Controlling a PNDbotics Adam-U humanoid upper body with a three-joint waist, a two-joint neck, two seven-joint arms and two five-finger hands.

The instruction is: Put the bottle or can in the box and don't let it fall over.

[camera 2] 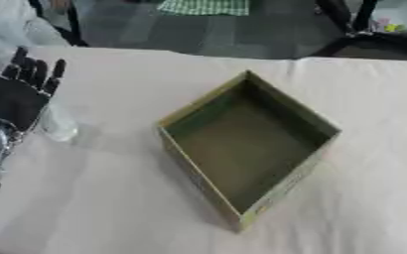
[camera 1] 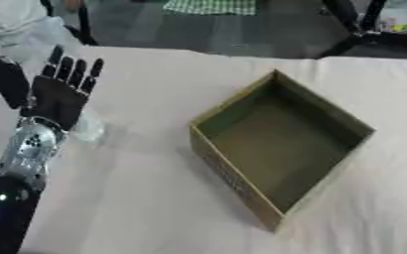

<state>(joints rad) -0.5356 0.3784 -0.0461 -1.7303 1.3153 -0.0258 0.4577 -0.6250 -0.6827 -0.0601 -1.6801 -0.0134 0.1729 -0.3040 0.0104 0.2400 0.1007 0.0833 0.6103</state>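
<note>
Open brown cardboard box (camera 1: 281, 149) sits empty mid-frame. At left, the black left hand (camera 1: 61, 94), fingers straight, holds nothing beside a clear plastic bottle (camera 1: 87, 126). Everything's left to do.

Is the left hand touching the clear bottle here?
Cannot tell. In the left eye view the left hand, fingers straight, overlaps the clear bottle, which shows just behind its palm; no gap or contact is plainly visible. The box stands empty.

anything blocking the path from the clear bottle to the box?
Nothing visible. The clear plastic bottle sits beside the open black left hand, and only bare cream tablecloth lies between it and the open, empty brown cardboard box. The box's near wall must be cleared.
</note>
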